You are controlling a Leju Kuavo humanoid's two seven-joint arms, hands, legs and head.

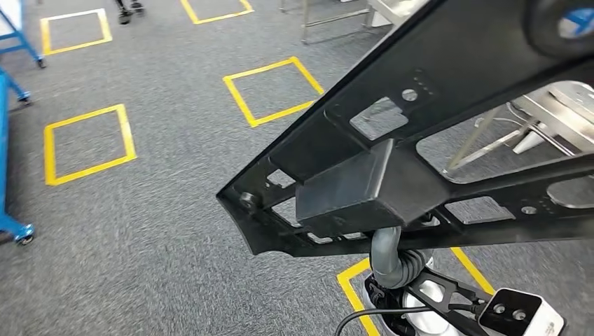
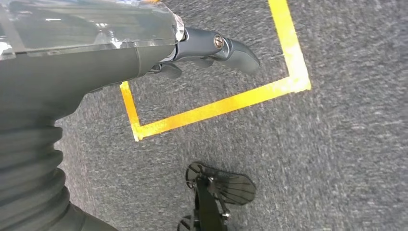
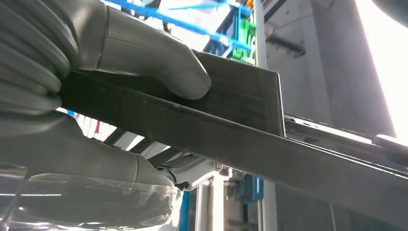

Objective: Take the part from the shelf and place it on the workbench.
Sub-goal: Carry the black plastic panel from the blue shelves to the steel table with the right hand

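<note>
The part (image 1: 462, 63) is a long black frame with cut-out windows and a raised block at its middle. It is held up close in the head view, slanting from lower left to upper right above the carpet. My right hand (image 1: 389, 246) grips it from beneath, at the block. In the right wrist view that hand (image 3: 134, 53) clamps the part's (image 3: 240, 96) flat bar, thumb on one face and the other fingers on the opposite face. My left hand (image 2: 211, 48) hangs over the floor, holding nothing, with its fingers stretched out.
Grey carpet with yellow taped squares (image 1: 273, 91) spreads below. A silver metal frame with slanted legs (image 1: 553, 112) stands to the right behind the part. Blue cart legs on castors (image 1: 14, 227) line the left edge. A person's feet (image 1: 129, 10) stand at the far end.
</note>
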